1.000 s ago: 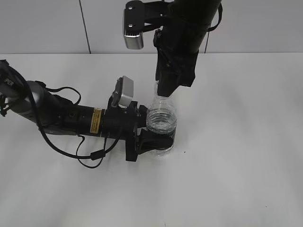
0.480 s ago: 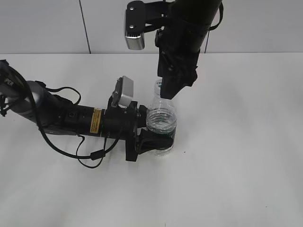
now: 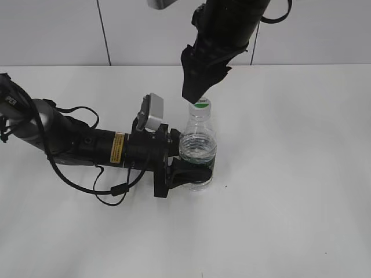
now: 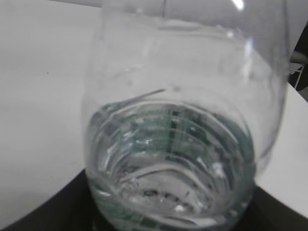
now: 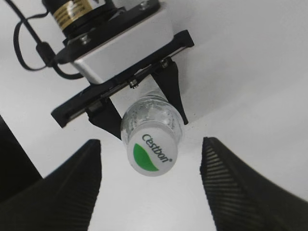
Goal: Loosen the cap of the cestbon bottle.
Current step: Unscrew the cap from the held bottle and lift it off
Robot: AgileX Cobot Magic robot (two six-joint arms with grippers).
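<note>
Cestbon bottle point(image 3: 198, 147) stands upright near the middle of the white tabletop point(image 3: 290, 174). Clear plastic, ribbed shoulders, dark green label band low on the body, water inside up to roughly the shoulder. The cap point(image 3: 201, 104) is white and round, seated on the neck, with a green leaf-shaped mark on top.

Left end effector point(image 3: 188, 168) lies low along the tabletop, coming in from the left, its black jaws closed around the lower body of the bottle at the label band. Yellow sticker and loose black cable visible on the arm behind it.

Right end effector point(image 3: 194, 92) hangs from above, its tip just over the cap and slightly left of it, not touching.

Right wrist view, looking straight down: cap point(image 5: 150, 151) reads "Cestbon" in small dark lettering beside the green mark, which the exterior view is too small to show. The two ribbed black fingers point(image 5: 62, 187) stand spread wide, one either side of the cap, with clear white gaps between. Below, the left end effector point(image 5: 139, 103) shows both black jaws flanking the bottle point(image 5: 154, 118).

Left wrist view: filled almost wholly by the bottle point(image 4: 183, 120) at very close range; waterline, distorted green label seen through the water, dark jaw edge along the bottom. Cap not visible there.
</note>
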